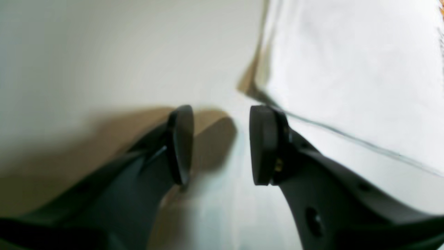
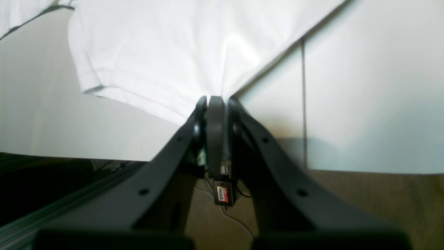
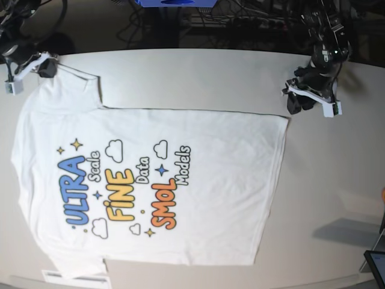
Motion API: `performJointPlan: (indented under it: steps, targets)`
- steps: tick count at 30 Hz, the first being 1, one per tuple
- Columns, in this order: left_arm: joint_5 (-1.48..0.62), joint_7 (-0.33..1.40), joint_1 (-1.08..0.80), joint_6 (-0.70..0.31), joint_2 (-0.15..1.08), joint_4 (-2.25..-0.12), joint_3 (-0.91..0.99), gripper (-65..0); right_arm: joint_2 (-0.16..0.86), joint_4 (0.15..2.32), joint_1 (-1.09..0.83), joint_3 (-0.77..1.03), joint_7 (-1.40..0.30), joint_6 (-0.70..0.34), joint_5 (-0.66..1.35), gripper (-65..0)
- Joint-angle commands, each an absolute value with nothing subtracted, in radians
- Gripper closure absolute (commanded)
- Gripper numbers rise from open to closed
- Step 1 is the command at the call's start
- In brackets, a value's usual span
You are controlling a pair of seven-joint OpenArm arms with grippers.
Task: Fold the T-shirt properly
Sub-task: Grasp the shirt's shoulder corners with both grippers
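Observation:
The white T-shirt (image 3: 150, 180) lies flat on the table, print up, with "ULTRA", "FINE" and "SMOL" showing; its neck end is to the left and its hem to the right. My right gripper (image 3: 43, 65) is at the far left corner, shut on the edge of the shirt's far sleeve (image 2: 173, 52); its jaws (image 2: 215, 104) are pressed together on the cloth. My left gripper (image 3: 295, 103) is open, just beyond the far hem corner. In the left wrist view the gripper (image 1: 222, 146) has only bare table between its pads, and the shirt (image 1: 347, 69) lies to the right, its corner slightly raised.
The white table (image 3: 198, 72) has a seam (image 2: 304, 104) near my right gripper. Its far edge drops off just by that gripper. Cables and dark equipment (image 3: 240, 18) run along the far side. A dark device (image 3: 376, 262) stands at the front right corner.

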State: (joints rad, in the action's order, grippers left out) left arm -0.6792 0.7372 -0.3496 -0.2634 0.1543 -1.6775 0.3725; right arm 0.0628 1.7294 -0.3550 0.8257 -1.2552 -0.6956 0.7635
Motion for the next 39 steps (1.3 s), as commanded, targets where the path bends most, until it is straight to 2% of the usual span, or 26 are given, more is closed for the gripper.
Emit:
performJointPlan:
  steps: [1, 22, 28, 36, 38, 39]
  targets:
    - [-0.685, 0.737, -0.337, -0.266, 0.160, -1.672, 0.377, -26.7, 0.077, 1.742, -0.357, 0.828, -1.244, -0.698, 0.783, -1.0]
    - [-0.690, 0.737, -0.269, -0.266, 0.105, -1.650, 0.367, -27.0, 0.079, 1.744, -0.352, 0.825, -1.245, -0.698, 0.783, -1.0]
    - [-0.690, 0.739, -0.222, -0.266, 0.091, -1.583, 0.364, -27.0, 0.079, 1.744, -0.352, 0.825, -1.244, -0.698, 0.783, -1.0]
    - [-0.690, 0.737, -0.194, -0.266, 0.091, -1.555, 0.286, -26.2, 0.079, 1.744, -0.352, 0.825, -1.245, -0.698, 0.783, -1.0]
    - [-0.690, 0.737, -0.189, -0.266, 0.091, -1.547, 0.277, -23.5, 0.079, 1.744, -0.352, 0.825, -1.245, -0.698, 0.783, -1.0]
    - [-0.690, 0.737, -0.189, -0.266, 0.091, -1.547, 0.274, -18.6, 0.081, 1.744, -0.352, 0.825, -1.245, -0.698, 0.783, -1.0]
